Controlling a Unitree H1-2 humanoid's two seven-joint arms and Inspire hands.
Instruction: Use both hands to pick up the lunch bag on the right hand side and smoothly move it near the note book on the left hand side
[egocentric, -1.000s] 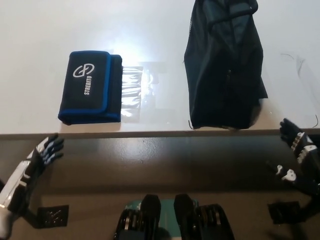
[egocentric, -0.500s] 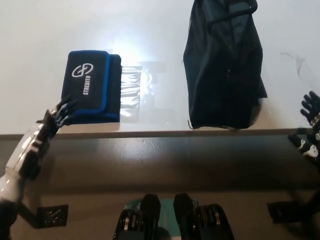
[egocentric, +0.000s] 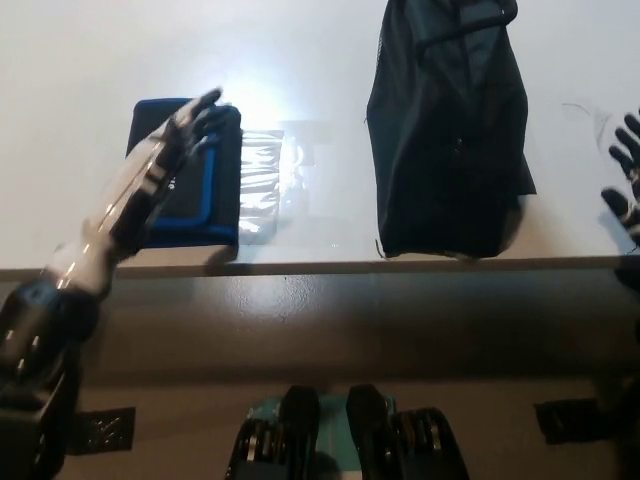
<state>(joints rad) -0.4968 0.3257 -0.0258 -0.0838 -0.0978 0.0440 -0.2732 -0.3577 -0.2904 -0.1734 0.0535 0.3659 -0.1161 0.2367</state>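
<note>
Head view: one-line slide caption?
White left hand open over the notebook; black right hand open right of the untouched lunch bag.

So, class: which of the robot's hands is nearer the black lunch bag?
Right. The right hand hovers just off the lunch bag's right side; the left hand is over the notebook, farther away.

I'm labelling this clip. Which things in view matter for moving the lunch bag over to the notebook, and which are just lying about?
Part of the job:
lunch bag
notebook
left hand, above the notebook
right hand, at the right edge

Just lying about:
clear plastic piece beside the notebook
table
</note>
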